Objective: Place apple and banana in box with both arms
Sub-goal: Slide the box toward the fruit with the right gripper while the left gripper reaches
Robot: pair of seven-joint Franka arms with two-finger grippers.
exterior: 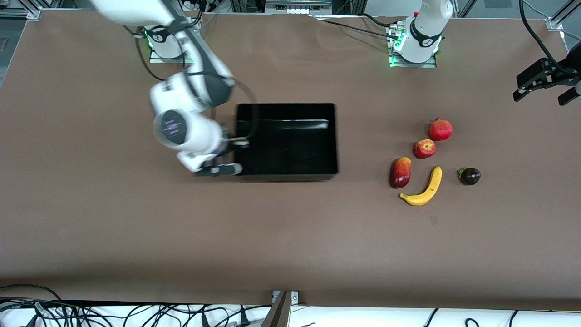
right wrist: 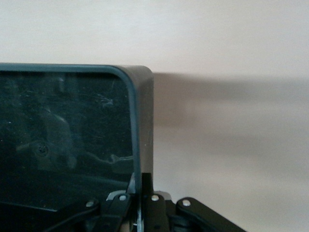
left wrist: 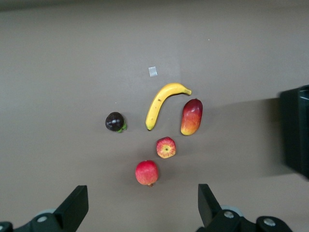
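The black box [exterior: 336,136] is held up over mid-table toward the right arm's end. My right gripper [exterior: 231,156] is shut on the box's wall at the side toward the right arm; in the right wrist view the gripper [right wrist: 142,198] has one finger on each side of the rim [right wrist: 140,121]. The apple [exterior: 424,148] and the banana [exterior: 426,187] lie on the table toward the left arm's end, the banana nearer the front camera. My left gripper [exterior: 544,93] is open and empty, up over the table's left-arm end. The left wrist view shows the apple [left wrist: 166,147], the banana [left wrist: 161,102] and that gripper [left wrist: 142,193].
A red pomegranate [exterior: 440,129] lies just farther from the front camera than the apple. A red-and-yellow mango-like fruit [exterior: 400,172] lies beside the banana, on its box side. A dark purple fruit [exterior: 470,176] lies toward the left arm's end. A small tape mark [exterior: 434,220] is on the table.
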